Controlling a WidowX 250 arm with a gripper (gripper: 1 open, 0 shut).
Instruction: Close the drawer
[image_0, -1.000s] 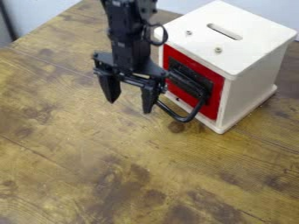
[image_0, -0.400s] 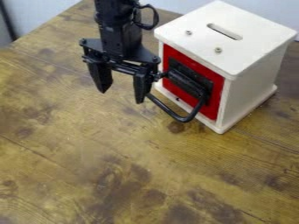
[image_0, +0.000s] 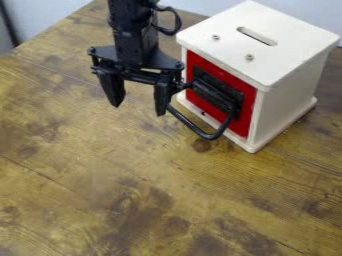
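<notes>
Hanging released, the claw (image_0: 138, 97) stands just left of the red drawer (image_0: 214, 92), bare tabletop (image_0: 94, 190) around.

There is one wooden table (image_0: 94, 190). On it sits one cream box (image_0: 261, 60), up at about 2 o'clock. The box has one red drawer (image_0: 214, 95) in its front, and the drawer has one black handle (image_0: 201, 125) that sticks out toward 7 o'clock. The top of the box has one long slot (image_0: 258, 36). There is one robot arm (image_0: 130, 25) at 12 o'clock, with one gripper (image_0: 138, 97) that has two black fingers (image_0: 112, 92).
</notes>
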